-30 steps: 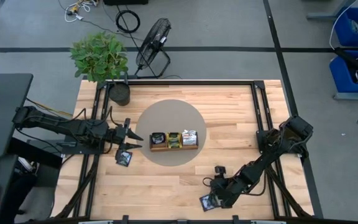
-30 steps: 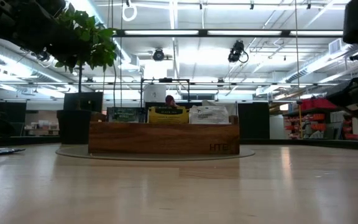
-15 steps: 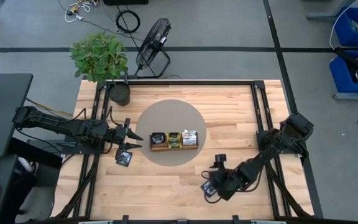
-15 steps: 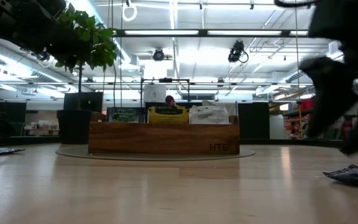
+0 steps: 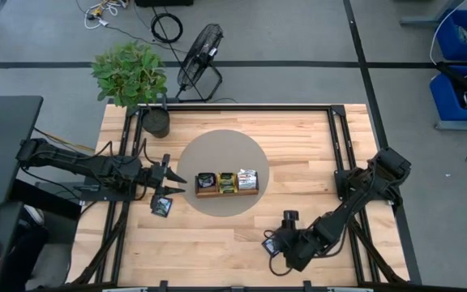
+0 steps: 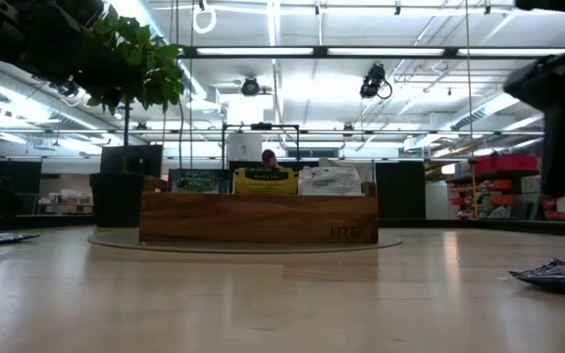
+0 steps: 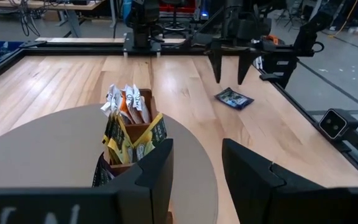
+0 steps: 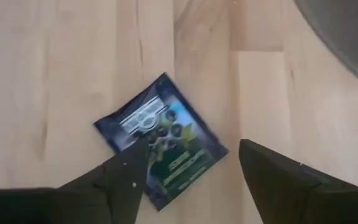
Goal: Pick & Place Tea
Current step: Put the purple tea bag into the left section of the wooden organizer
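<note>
A pale wooden table (image 5: 298, 154) fills the frame, a round grey mat (image 5: 221, 154) at its centre. On the far left corner stands a potted plant (image 5: 132, 77), and beyond the table a floor fan (image 5: 199, 58).

The left arm reaches in from the left edge, its left gripper (image 5: 167, 180) hovering at the mat's left rim, fingers (image 7: 160, 171) apart with nothing between them. A dark tea sachet (image 5: 161, 206) lies flat on the wood just nearer than that gripper.

The right arm stretches from the right side toward the near edge, where the right gripper (image 5: 276, 247) hangs over a second dark blue-black tea sachet (image 8: 161, 142). That sachet lies flat on the bare wood, turned at an angle to the boards, directly below and between the spread fingers (image 8: 126, 171), which stand wide apart and do not touch it. From table height the same sachet (image 6: 557, 277) shows flat on the wood at the right.

On the mat sits a long wooden tray (image 5: 227, 190) with three compartments. The left one holds dark green-labelled tea sachets (image 5: 207, 180), the middle yellow tea sachets (image 5: 226, 180), the right white tea sachets (image 5: 247, 178), all standing upright on edge.
</note>
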{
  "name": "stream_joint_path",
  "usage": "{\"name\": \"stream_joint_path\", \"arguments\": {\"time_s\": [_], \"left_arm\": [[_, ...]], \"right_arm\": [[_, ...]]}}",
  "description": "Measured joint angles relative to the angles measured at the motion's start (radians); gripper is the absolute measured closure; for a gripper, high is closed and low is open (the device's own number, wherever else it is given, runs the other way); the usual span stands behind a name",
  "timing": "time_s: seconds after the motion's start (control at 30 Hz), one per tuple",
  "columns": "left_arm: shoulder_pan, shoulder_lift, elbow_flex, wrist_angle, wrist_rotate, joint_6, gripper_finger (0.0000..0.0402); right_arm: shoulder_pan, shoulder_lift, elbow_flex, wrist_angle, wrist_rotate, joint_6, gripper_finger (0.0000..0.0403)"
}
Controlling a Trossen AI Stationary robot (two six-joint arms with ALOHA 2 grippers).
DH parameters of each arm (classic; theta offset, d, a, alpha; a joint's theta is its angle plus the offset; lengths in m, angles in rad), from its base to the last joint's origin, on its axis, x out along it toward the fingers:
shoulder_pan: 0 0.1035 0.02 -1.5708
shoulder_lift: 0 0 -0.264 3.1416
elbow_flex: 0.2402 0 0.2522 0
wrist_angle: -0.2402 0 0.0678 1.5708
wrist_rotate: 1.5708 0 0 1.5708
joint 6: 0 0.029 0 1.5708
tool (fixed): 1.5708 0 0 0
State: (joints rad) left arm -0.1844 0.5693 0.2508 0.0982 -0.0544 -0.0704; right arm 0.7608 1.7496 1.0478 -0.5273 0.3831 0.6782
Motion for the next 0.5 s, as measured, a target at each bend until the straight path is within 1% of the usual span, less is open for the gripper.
{"name": "stream_joint_path", "arguments": {"time_s": [0.07,0.13,0.23,0.33,0.5], "left_arm": [[0.000,0.000,0.000,0.000,0.000,0.003,0.0259],[0.000,0.000,0.000,0.000,0.000,0.004,0.0259],[0.000,0.000,0.000,0.000,0.000,0.004,0.0259],[0.000,0.000,0.000,-0.002,0.000,0.003,0.0259],[0.000,0.000,0.000,-0.006,0.000,-0.002,0.0259]], "right_arm": [[0.015,0.000,-0.001,0.000,0.003,0.023,0.0134],[0.022,0.005,-0.001,0.011,0.033,0.039,0.0124],[0.015,0.042,-0.001,0.020,0.030,0.040,0.0115],[0.014,0.096,-0.001,0.004,0.024,0.036,0.0112],[0.015,0.137,0.003,0.002,0.029,0.065,0.0112]]}}
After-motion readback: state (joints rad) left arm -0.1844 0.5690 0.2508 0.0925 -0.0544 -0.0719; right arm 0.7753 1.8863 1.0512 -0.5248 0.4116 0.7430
